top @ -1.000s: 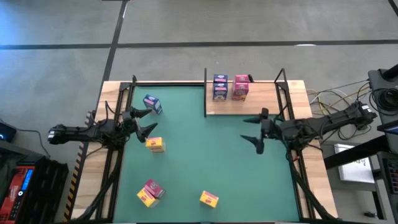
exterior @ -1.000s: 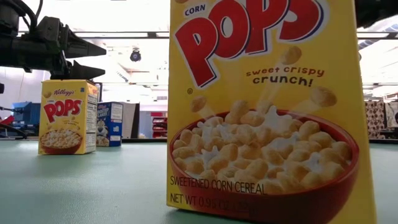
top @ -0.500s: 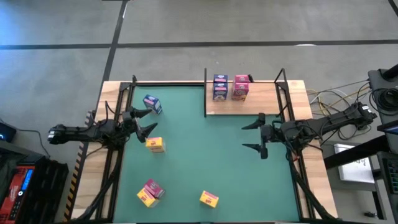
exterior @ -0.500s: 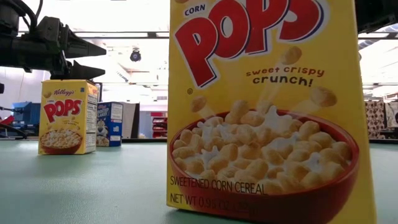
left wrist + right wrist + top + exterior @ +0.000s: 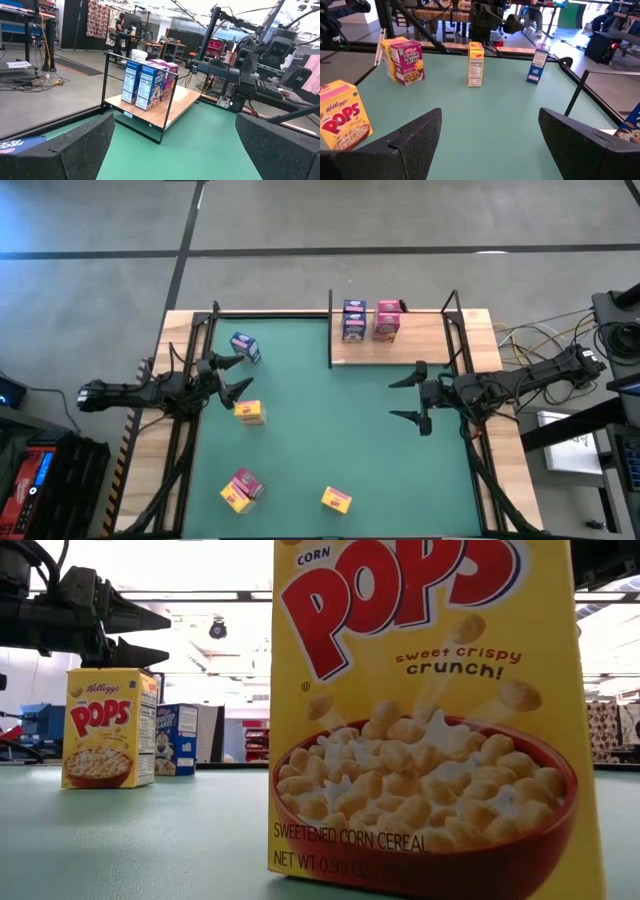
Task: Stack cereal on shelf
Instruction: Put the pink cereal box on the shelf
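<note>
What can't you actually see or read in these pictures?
- Low view: the near Corn Pops box fills the frame, hiding the shelf and the right side of the table.
- High view: box fronts on the shelf are too small to read.
- Right wrist view: a blue box is cut off by the edge.

On the shelf stand 4 cereal boxes: 2 blue and 2 pink. Off the shelf, on the green mat, are 5 more: 1 blue, 3 yellow and 1 pink, making 9 boxes. 2 arms.
</note>
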Robot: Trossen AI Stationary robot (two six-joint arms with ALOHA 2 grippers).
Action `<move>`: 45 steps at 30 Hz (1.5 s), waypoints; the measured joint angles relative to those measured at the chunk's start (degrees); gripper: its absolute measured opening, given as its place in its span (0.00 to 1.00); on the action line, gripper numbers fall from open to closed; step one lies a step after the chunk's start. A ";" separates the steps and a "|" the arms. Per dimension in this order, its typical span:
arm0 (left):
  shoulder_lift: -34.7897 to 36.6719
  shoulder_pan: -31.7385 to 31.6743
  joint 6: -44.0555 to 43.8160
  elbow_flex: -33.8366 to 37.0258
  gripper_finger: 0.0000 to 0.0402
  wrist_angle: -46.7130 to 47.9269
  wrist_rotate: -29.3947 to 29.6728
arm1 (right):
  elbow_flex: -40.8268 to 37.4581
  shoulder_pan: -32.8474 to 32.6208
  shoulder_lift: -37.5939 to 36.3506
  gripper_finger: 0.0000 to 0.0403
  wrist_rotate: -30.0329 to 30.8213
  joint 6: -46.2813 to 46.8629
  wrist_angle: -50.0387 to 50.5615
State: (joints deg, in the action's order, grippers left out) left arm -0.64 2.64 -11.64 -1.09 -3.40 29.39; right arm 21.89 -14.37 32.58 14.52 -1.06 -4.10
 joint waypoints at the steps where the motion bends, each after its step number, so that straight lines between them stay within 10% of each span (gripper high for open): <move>1: 0.00 0.02 -0.01 0.01 1.00 0.00 -0.01 | 0.00 0.00 -0.06 0.80 0.00 0.00 -0.18; 25: 0.00 0.02 -6.51 0.00 1.00 -0.90 5.95 | 0.07 0.00 -0.59 0.80 0.04 8.52 -1.38; 45: -0.93 -0.01 -13.36 -0.04 1.00 0.45 -7.60 | 0.07 0.02 -0.55 0.80 0.50 10.95 -0.87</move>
State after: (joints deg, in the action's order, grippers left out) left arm -1.57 2.63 -25.00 -1.13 -2.95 21.79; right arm 21.96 -14.35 32.03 15.03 9.89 -4.97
